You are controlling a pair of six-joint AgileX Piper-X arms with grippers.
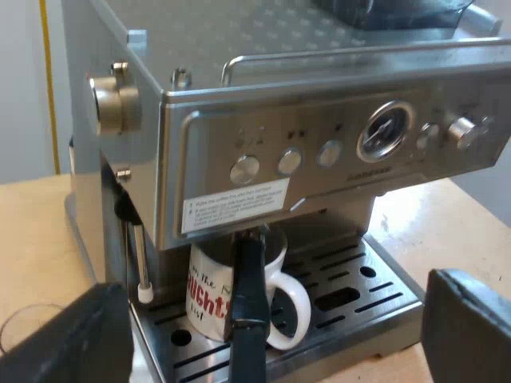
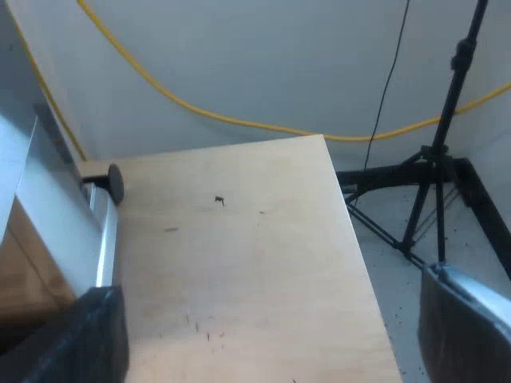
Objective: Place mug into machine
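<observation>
- White mug (image 1: 206, 289) w/ red lettering stands upright on the drip tray (image 1: 363, 289) of the espresso machine (image 1: 263, 112), right under the brew head, i.e. where coffee would drop into it.
- Mug's loop handle points out toward the tray's open side. Prob. makes it easy to grab, but that's my read.
- Holder handle (image 1: 246, 297), dark, juts fwd from the machine's front and crosses the mug in the left wrist view. Holder looks locked in above the mug. Can't make out its red end.
- Steam wand (image 1: 140, 259) hangs at the machine's side, just beside the mug. Not touching, as far as I can tell.
- left gripper (image 1: 271, 339): fingers wide apart, nothing btwn them, off the mug, hovering short of the tray's front edge. Mug stands on its own w/ no support.
- right gripper (image 2: 267, 339): fingers also wide apart and empty, over bare table (image 2: 239, 263). Prob. kept out there so it doesn't crowd the left arm.
- Past the table edge: floor w/ a tripod stand (image 2: 435, 159), and a yellow cable (image 2: 239, 121) along the wall.
- Judgement: placement looks done, mug is in the machine. What's left, if anything, is backing the left arm off w/o clipping the holder handle, the nearest thing to its fingers.
- Risk: low. Mug sits flat on the slotted grate, no tilt seen.
</observation>
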